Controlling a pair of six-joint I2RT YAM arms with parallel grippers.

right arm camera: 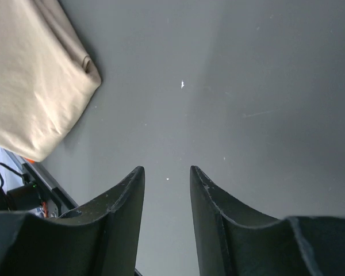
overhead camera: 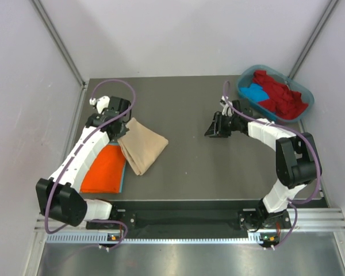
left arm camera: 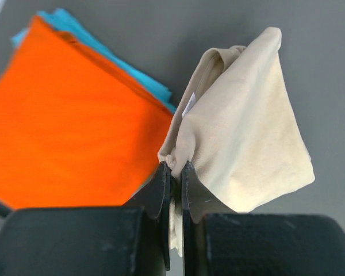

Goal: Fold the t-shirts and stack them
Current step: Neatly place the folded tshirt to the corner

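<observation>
Widest thing in shot is the dark desk (overhead camera: 207, 167), and up at its far right corner sits the teal tub (overhead camera: 240, 86), loaded with crumpled red t-shirts (overhead camera: 282, 95) and a blue t-shirt (overhead camera: 254, 93) waiting their turn. Over on the left, the orange t-shirt (overhead camera: 103, 169) lies folded flat on a light blue t-shirt (left arm camera: 75, 29) whose edge peeks out beneath it, so that's the stack. Just beside it, overlapping its corner, is the beige t-shirt (overhead camera: 142, 144), folded into a rough square, one end lifted. The left gripper (left arm camera: 172, 172) is clenched on a bunched corner of that beige cloth, jaws nearly meeting around thin fabric. The right gripper (right arm camera: 167, 178) hangs released and empty over bare desk, well apart from the shirt. This cotton looks light, limp and droopy. It likely sags and unfolds if carried by one corner, so a pinch through all layers at a folded edge, or a low drag, seems the safer hold. Tiny detail: the white neck label (left arm camera: 188, 106) shows in the fold.
</observation>
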